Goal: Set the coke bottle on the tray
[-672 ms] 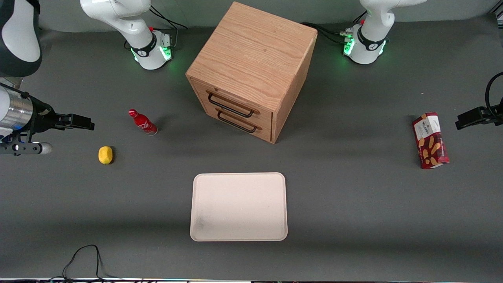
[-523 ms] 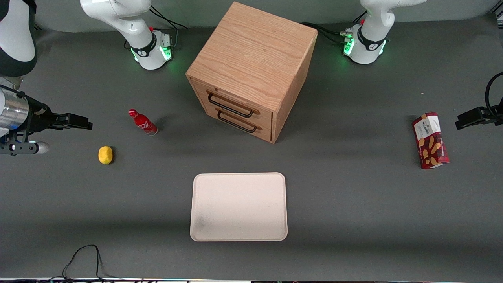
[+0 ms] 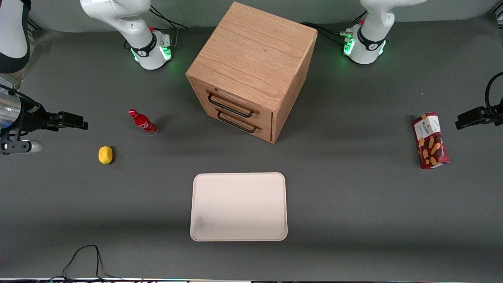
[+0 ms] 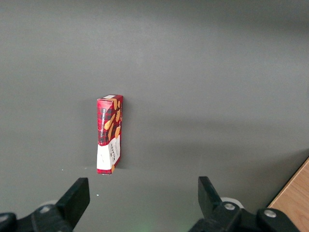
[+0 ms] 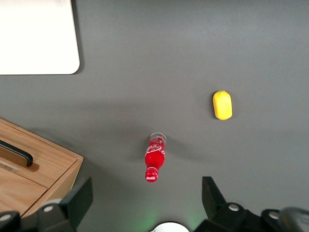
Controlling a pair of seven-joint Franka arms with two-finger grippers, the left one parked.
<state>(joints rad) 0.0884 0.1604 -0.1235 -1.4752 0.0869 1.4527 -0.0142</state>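
Gripper (image 3: 76, 120) hovers high at working arm's end, fingers (image 5: 77, 200) apart (seemingly empty).

The front view looked steeply down on the whole table (image 3: 353, 204). The right wrist camera looked straight down above the gripper (image 5: 145, 203), sharing the bottle (image 5: 155, 164), lemon (image 5: 222, 105) and tray (image 5: 38, 36).

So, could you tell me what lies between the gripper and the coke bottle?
Nothing: in the front view only bare table separates the open gripper from the upright coke bottle; the lemon sits nearer the camera.
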